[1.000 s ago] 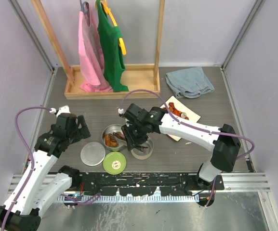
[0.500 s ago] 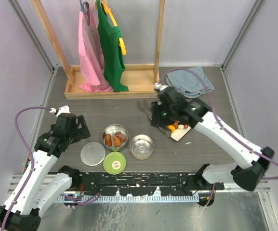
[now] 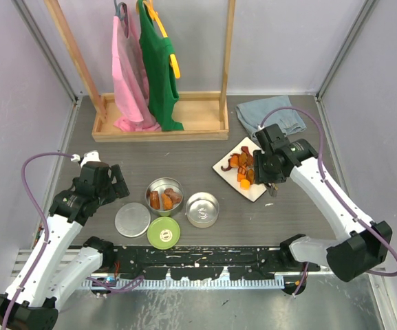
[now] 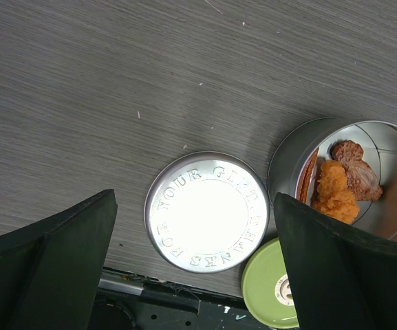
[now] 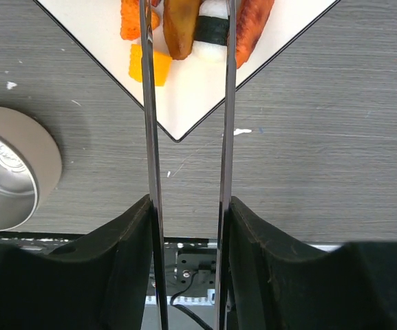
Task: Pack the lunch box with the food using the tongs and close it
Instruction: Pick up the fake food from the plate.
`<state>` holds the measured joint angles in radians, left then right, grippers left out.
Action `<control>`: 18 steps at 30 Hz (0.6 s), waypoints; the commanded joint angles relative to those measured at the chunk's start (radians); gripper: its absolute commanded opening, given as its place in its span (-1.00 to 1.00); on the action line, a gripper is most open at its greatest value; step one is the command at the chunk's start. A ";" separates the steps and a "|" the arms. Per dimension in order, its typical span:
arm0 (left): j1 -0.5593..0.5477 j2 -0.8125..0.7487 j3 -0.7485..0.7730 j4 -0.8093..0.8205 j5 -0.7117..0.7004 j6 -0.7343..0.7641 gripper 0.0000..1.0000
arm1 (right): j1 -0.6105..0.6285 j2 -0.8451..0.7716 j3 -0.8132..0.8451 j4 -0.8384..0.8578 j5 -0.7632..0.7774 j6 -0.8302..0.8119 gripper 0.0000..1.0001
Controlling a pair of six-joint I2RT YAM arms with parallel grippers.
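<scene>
My right gripper (image 3: 263, 174) (image 5: 188, 206) is shut on the silver tongs (image 5: 148, 124), whose two arms reach over the white plate (image 3: 252, 190) (image 5: 184, 103). The tongs' tips straddle a white, dark-banded piece of food (image 5: 208, 31) among orange and red chunks (image 3: 241, 167). One open lunch box tin (image 3: 154, 185) (image 4: 391, 137) holds orange and brown pieces (image 4: 339, 189). A second steel tin (image 3: 202, 210) (image 5: 5, 172) stands to its right. The flat steel lid (image 3: 133, 220) (image 4: 208, 212) and lime-green lid (image 3: 164, 232) (image 4: 274, 289) lie on the table. My left gripper (image 3: 105, 182) (image 4: 198, 268) hangs open above the steel lid.
A wooden rack (image 3: 160, 124) with pink and green garments stands at the back. A grey-blue cloth (image 3: 270, 115) lies behind the plate. A black rail (image 3: 198, 258) runs along the table's near edge.
My right arm has swung from over the tins to the plate on the right, carrying the tongs, and the tongs' arms have spread a little. The left arm has not moved.
</scene>
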<state>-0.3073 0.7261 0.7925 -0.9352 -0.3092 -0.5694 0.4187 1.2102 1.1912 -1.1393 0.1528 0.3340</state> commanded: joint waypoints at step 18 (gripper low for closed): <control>0.003 -0.002 0.017 0.031 0.000 -0.006 0.96 | -0.004 0.170 0.073 0.058 0.112 -0.140 -0.01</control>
<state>-0.3073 0.7265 0.7925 -0.9352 -0.3092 -0.5690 0.4168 1.3731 1.2068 -1.1141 0.2142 0.2291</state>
